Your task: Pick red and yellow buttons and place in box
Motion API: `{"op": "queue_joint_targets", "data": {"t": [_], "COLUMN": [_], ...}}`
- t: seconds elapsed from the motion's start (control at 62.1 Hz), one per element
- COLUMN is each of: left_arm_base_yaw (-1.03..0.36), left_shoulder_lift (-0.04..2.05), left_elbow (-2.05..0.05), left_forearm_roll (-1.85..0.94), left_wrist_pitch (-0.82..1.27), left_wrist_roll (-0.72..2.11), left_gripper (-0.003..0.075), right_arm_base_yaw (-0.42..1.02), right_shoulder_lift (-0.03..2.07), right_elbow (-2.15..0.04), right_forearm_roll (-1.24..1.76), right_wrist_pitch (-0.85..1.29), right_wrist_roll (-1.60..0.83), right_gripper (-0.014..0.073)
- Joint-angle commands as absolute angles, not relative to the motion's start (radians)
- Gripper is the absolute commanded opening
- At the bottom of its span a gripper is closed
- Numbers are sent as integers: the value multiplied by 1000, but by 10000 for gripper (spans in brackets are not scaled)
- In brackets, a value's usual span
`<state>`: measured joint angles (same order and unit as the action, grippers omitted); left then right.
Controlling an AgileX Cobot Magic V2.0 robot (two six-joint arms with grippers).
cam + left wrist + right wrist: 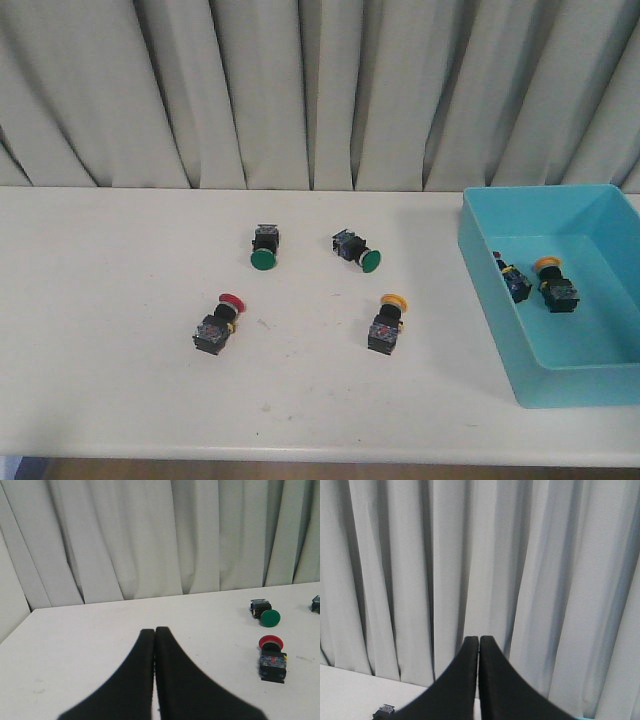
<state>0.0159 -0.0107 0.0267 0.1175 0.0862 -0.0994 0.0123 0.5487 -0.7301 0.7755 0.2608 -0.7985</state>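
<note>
A red button (219, 323) lies on the white table left of centre; it also shows in the left wrist view (272, 656). A yellow button (387, 322) lies right of centre. The turquoise box (480, 260) stands at the right and holds a yellow button (555, 283) and another button (513, 279) lying on its side. My left gripper (154, 631) is shut and empty above the table, well away from the red button. My right gripper (479, 639) is shut and empty, pointing at the curtain. Neither gripper shows in the front view.
Two green buttons (264, 247) (356, 249) lie toward the back of the table; one also shows in the left wrist view (265, 612). A grey curtain (300, 90) hangs behind the table. The table's front edge (300, 460) runs along the bottom.
</note>
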Motion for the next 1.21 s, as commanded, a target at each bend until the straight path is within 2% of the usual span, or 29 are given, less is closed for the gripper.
{"op": "queue_joint_targets", "data": {"t": [0.0,0.66,0.773,1.191], "left_arm_base_yaw": [18,18,18,18], "left_shoulder_lift": [-26,-26,-25,-25], "left_elbow": [76,76,76,76], "left_forearm_roll": [106,106,106,106], "left_wrist_pitch": [22,22,22,22], "left_wrist_roll": [-102,-102,-102,-102], "left_gripper": [3,3,3,3], "right_arm_base_yaw": [13,13,13,13], "right_shoulder_lift": [560,560,551,341], "right_elbow": [-754,-753,-714,-286], "right_forearm_roll": [791,791,714,140], "right_wrist_pitch": [204,203,152,-54], "right_wrist_roll": [-801,-803,-788,-235], "right_gripper": [-8,-8,-8,-8]}}
